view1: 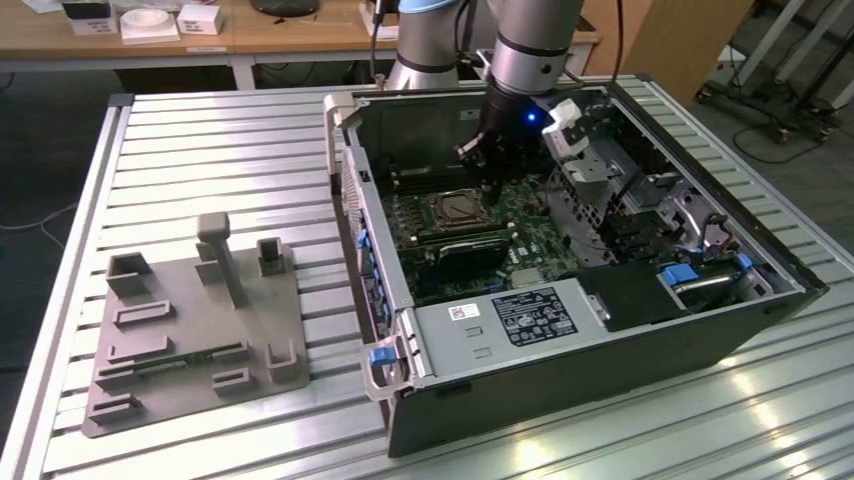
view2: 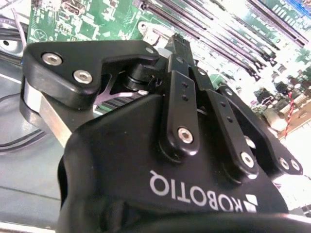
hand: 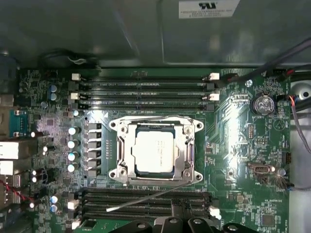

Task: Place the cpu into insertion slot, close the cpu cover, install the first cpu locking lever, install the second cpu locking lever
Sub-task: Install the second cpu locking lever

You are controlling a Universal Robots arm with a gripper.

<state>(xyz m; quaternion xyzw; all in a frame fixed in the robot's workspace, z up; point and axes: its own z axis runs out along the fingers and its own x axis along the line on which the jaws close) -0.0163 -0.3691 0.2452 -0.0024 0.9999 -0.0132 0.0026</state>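
Jaws seemingly over green motherboard, grey slatted table beneath.

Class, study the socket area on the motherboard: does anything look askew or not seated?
One thin locking lever juts slantwise over the memory slots, unlatched, though the cpu cover lies flat over the cpu.

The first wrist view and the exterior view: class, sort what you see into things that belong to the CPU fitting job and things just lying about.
Belongs to the job:
cpu, seated in the socket
insertion slot
cpu cover, lying closed round the chip
locking lever, sticking out loose
hand

Just lying about:
grey fixture plate
memory slots
white boxes
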